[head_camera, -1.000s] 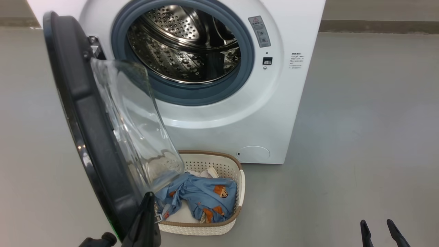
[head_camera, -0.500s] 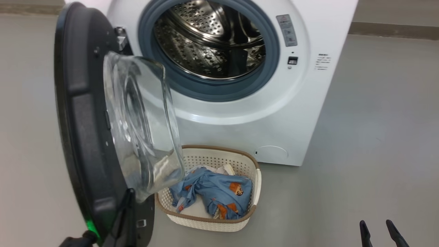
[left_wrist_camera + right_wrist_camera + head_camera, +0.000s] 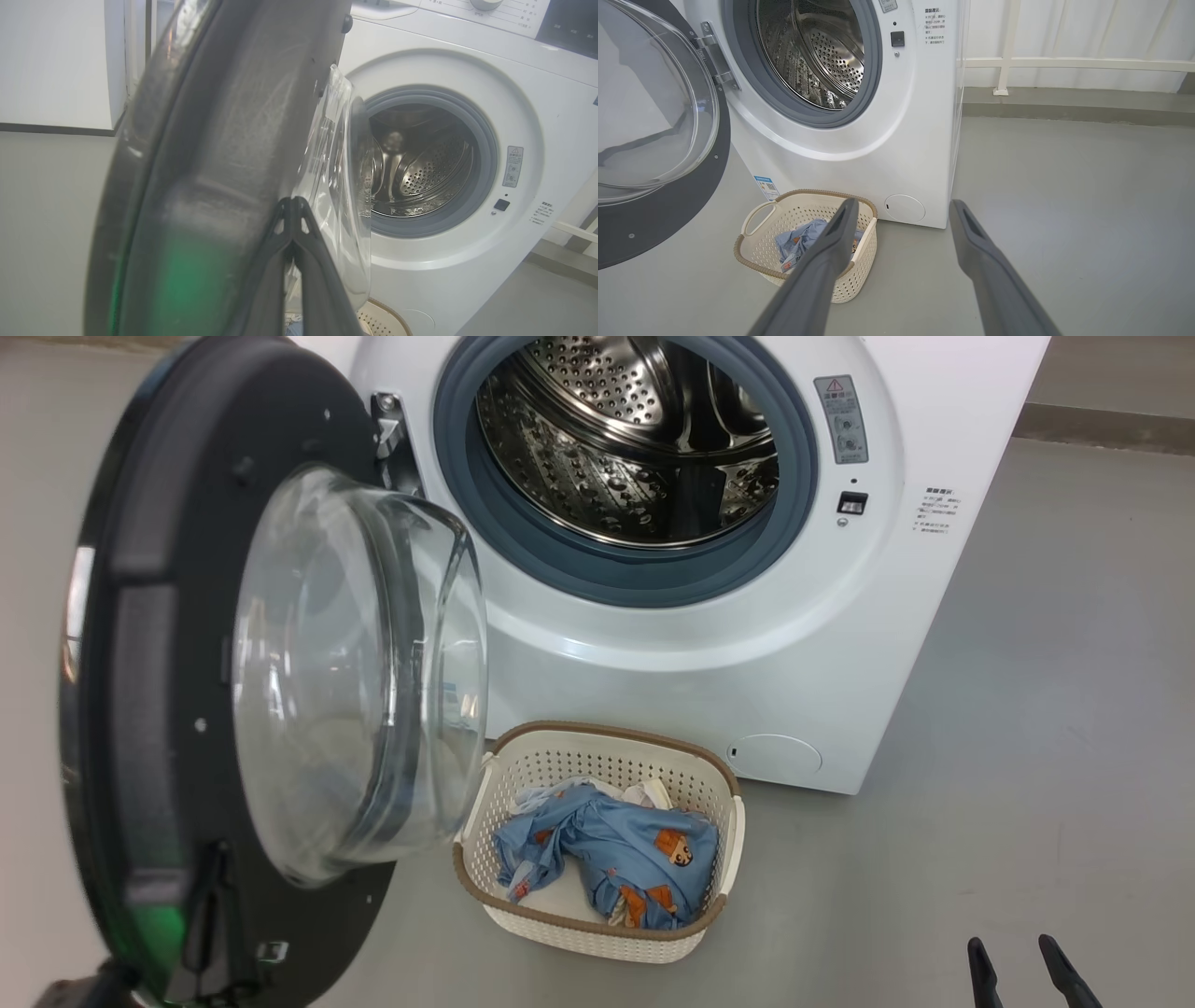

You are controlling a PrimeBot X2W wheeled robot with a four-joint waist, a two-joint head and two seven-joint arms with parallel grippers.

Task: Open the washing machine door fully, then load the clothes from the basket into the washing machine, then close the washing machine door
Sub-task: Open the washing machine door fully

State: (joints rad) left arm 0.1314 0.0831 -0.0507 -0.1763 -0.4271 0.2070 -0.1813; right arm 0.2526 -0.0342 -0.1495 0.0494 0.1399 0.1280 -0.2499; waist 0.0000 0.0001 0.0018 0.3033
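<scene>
Standing open — one door (image 3: 140, 616), one basket (image 3: 607, 767)

The grey floor (image 3: 1064, 210) carries the washing machine (image 3: 901, 154) and, just before it, the basket (image 3: 761, 242). Both stand beyond the right gripper's (image 3: 901, 207) jaws, the basket to their left.

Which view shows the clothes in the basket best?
The head view: the clothes lie uncovered in the basket, blue print and white pieces seen from above. The right wrist view has them side-on, partly behind a finger of the right pincer. The left wrist view catches a sliver of basket rim below the washing machine door.
</scene>
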